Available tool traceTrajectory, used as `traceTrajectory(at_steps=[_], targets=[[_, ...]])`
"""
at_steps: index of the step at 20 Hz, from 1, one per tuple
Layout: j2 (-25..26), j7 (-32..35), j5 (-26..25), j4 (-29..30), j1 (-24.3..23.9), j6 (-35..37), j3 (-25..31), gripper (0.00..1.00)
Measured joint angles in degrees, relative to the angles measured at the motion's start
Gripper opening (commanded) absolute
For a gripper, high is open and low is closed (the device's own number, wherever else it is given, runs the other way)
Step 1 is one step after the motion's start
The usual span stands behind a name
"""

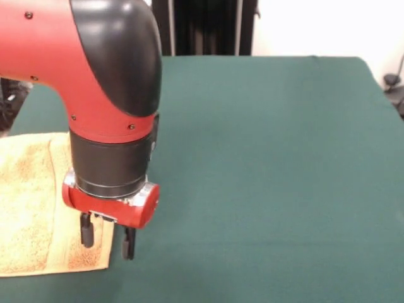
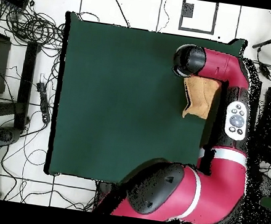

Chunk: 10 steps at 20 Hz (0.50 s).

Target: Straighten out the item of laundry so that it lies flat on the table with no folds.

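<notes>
- An orange-tan towel (image 1: 28,202) lies at the left edge of the front view, on the dark green counter (image 1: 271,177).
- The red and black arm's gripper (image 1: 107,240) hangs over the towel's right border, near its front corner.
- Its two black fingers (image 1: 86,232) are spread apart, released, grasping nothing.
- From overhead, the arm (image 2: 219,66) covers much of the towel (image 2: 199,95).

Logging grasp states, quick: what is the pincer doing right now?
Pincer: open, holding nothing, its two fingers apart over the near corner of the towel.
</notes>
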Motion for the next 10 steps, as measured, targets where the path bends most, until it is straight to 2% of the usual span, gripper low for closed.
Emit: traceTrajectory(at_steps=[10], targets=[[0.29, 0.0, 0.11, -3.96, -3.0, 6.78, -0.01, 1.0]])
